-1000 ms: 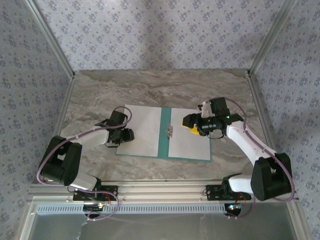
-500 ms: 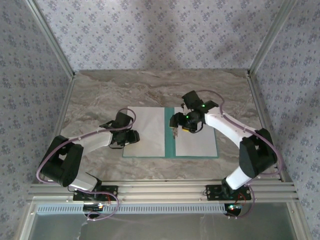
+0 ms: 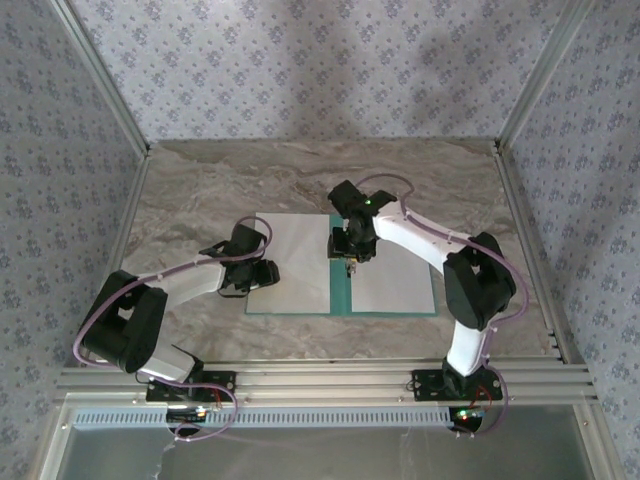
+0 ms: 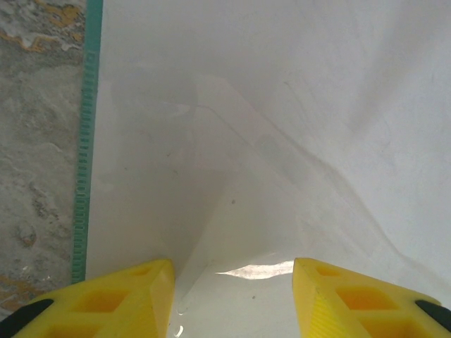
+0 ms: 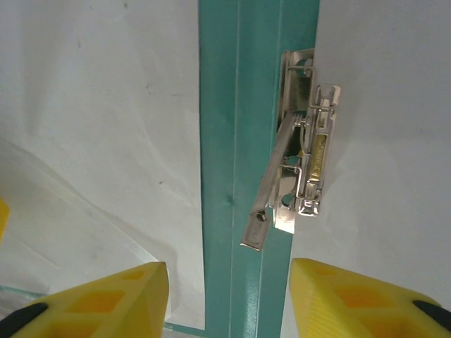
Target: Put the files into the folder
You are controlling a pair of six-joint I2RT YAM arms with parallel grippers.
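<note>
On marbled table [image 3: 200, 190], flat teal folder [image 3: 340, 296], smooth white sheets [image 3: 300, 265], metal clip [image 5: 303, 176]

Folder [image 3: 341, 295] mostly covered, prob.; files [image 4: 282, 105] cropped.

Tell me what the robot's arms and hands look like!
The left arm and right arm are white tubes linked by chunky black joints, with a thin lilac cable looping alongside. A tiny green light glows on the right one. The left hand and right hand each have two bright yellow fingers with square hollows and black bits behind.
</note>
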